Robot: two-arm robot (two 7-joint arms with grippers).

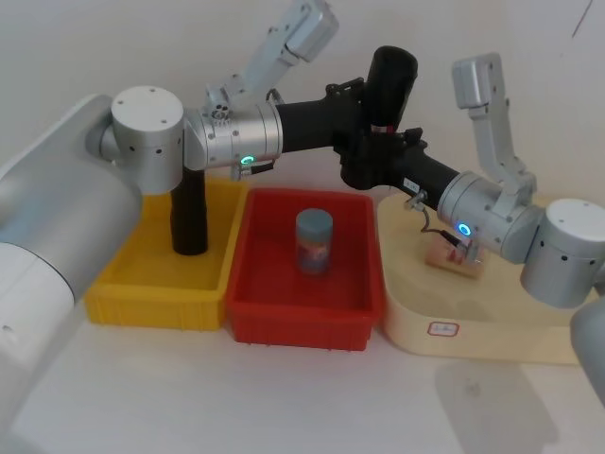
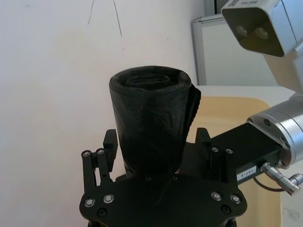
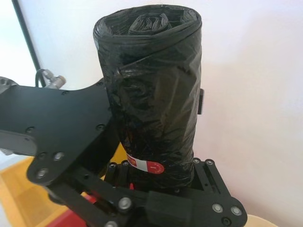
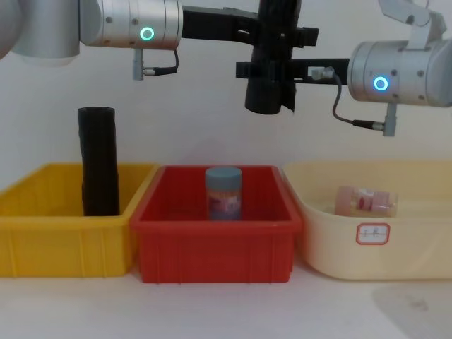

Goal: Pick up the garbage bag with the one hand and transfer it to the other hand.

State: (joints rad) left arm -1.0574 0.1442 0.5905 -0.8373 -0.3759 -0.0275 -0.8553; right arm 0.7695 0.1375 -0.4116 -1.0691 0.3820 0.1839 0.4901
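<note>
Two grippers meet high above the red bin (image 1: 248, 307), and you can see only the right one closed on the garbage bag (image 1: 389, 87), which stands upright in the air between them. Your left gripper (image 1: 357, 112), on the arm with the green ring light, reaches in from the left side of the table and is open around the roll about its middle; in the left wrist view its fingers (image 2: 110, 144) stand apart on both sides of the crinkled black plastic. Your right gripper (image 1: 378, 151), on the blue-lit arm, comes from the right and grips the same roll lower down, near a red and white label (image 3: 147, 166) at its base. Look below: a blue-lidded jar (image 1: 314, 242) stands upright in the middle of the red bin. To its left, a second black roll (image 1: 189, 216) stands in the yellow bin (image 1: 123, 293), toward its back right corner. On the right, a small pale jar (image 4: 365, 200) lies on its side in the cream tray (image 1: 492, 336).
</note>
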